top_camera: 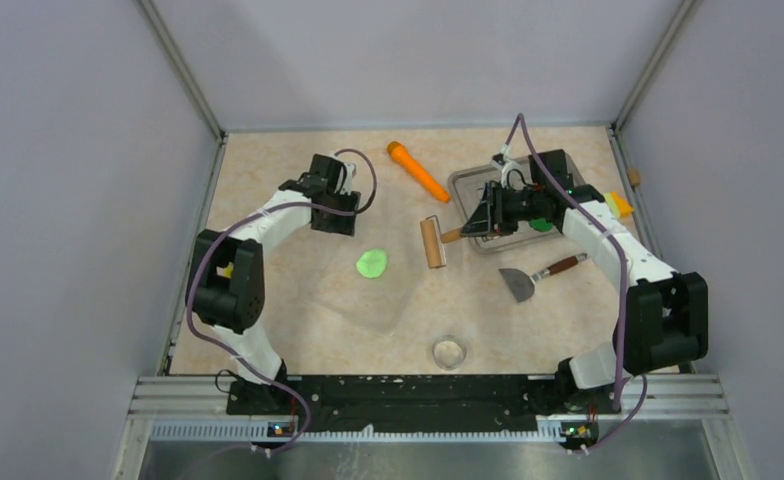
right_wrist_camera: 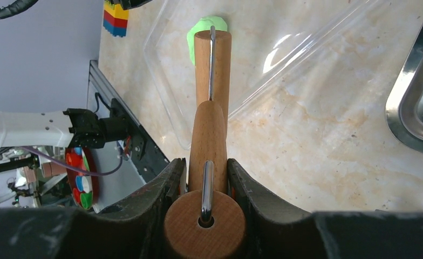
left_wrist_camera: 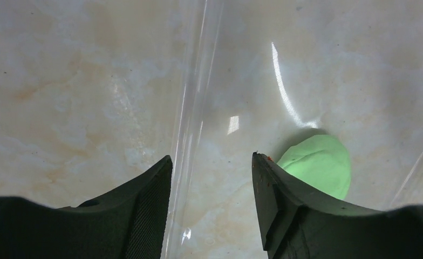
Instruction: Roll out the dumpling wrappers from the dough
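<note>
from the top, the left fingers (top_camera: 334, 222) hang over the left-centre of the tabletop (top_camera: 268, 330), apart from the dough (top_camera: 372, 263), a small lime-green blob lying just to their near right, around the middle of the tabletop. the right fingers (top_camera: 473, 228) hold the handle of a wooden rolling pin (top_camera: 433, 241), whose roller hangs over the tabletop right of the dough and apart from it. behind them sits a metal tray (top_camera: 465, 183), with an orange tool (top_camera: 418, 171) to its left, a scraper (top_camera: 528, 280) near the right arm and a small clear ring (top_camera: 449, 352) by the near edge. in the left wrist view, the left fingers (left_wrist_camera: 144, 205) stand apart with nothing between them, above the edge of a clear plastic sheet (left_wrist_camera: 193, 108); the dough (left_wrist_camera: 320, 164) lies on that sheet, partly hidden behind the right-hand finger. in the right wrist view, the right fingers (right_wrist_camera: 166, 189) press on both sides of the rolling pin (right_wrist_camera: 212, 65) handle, the roller pointing toward the dough (right_wrist_camera: 205, 26) on the clear plastic sheet (right_wrist_camera: 285, 48), with the metal tray (right_wrist_camera: 409, 108) rim at the right.
</note>
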`<move>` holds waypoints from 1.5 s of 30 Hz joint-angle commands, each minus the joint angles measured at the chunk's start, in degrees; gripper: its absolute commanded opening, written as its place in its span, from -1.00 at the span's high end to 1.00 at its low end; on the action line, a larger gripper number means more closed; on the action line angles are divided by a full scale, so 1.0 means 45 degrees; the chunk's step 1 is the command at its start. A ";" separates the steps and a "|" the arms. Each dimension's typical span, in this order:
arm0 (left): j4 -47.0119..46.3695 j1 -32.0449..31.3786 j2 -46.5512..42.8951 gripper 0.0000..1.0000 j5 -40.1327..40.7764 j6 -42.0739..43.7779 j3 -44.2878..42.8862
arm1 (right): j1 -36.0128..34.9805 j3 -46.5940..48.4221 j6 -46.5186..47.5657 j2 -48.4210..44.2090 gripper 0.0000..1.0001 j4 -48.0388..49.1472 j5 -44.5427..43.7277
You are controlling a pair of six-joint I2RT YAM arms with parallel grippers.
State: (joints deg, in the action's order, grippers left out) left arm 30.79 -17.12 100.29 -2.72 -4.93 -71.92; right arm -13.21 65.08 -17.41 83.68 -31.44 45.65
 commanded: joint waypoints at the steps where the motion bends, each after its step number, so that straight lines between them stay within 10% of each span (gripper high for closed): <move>1: -0.0170 0.0231 0.0247 -0.14 0.1095 -0.0822 -0.0221 | 0.0084 0.0768 0.0642 -0.0640 1.00 0.0031 0.0015; 25: -0.0691 0.1286 -0.1619 0.99 -0.0765 -0.2956 0.3468 | -0.0536 0.2020 0.0506 0.0515 1.00 -0.0139 -0.0652; 35: -0.0919 0.1286 -0.3508 1.00 -0.2263 -0.2795 0.5205 | -0.2145 0.2956 0.0049 0.1987 1.00 0.0133 -0.0806; 39: -0.0777 0.1286 -0.4474 -0.02 -0.2145 -0.3511 0.5727 | -0.2762 0.3036 0.0048 0.2312 1.00 -0.0002 -0.0739; 45: -0.1276 0.1310 -0.7927 -0.26 -0.3911 -0.0694 0.5494 | -0.2845 0.3100 -0.0495 0.3120 1.00 -0.0131 0.0314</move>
State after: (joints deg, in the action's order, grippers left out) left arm 31.51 -11.29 77.47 -11.92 -17.19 -47.07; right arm -25.89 75.20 -17.63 95.96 -32.80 42.63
